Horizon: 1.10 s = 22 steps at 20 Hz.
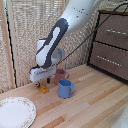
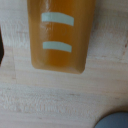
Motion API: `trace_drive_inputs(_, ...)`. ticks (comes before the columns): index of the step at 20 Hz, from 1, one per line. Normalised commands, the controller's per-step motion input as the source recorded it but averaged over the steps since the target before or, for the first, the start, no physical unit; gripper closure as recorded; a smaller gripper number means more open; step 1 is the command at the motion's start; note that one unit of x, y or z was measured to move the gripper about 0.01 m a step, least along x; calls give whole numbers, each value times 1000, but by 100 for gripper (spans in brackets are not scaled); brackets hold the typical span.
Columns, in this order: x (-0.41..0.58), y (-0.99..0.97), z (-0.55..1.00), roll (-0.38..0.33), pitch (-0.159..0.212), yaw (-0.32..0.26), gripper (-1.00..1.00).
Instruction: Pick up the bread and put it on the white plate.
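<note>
Your end effector [image 1: 42, 81], white and boxy with blue-tipped fingers, hung just above the small golden-brown rectangular toast [image 1: 44, 89] on the pale plank tabletop [image 1: 95, 105]; its fingers were spread open. The blue mug [image 1: 65, 88] stood near, so a careless descent risked nudging it, and the large white plate [image 1: 15, 112] lay well apart.

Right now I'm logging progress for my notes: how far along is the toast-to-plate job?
Done: the gripper has been brought right over the toast, which fills the wrist view. In hand: the grasp; the toast lies on the worktable, and the jaws are open and have yet to close on it. Left: lifting it, carrying it towards the exterior view's left to the white plate, which holds nothing, and releasing it there.
</note>
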Motion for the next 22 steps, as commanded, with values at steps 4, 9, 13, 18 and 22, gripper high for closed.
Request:
trace_drive_inputs(4, 357, 71, -149, 0, -7, -59, -100)
trace_drive_inputs(9, 199, 0, -161, 1, -9, -32, 100)
trace_drive_inputs(13, 4, -3, -24, 0, 24, -44, 100)
trace_drive_inputs(18, -15, -1, 0, 0, 0, -11, 100)
trace_drive_inputs(22, 26, 56, 0, -1, 0, 16, 100)
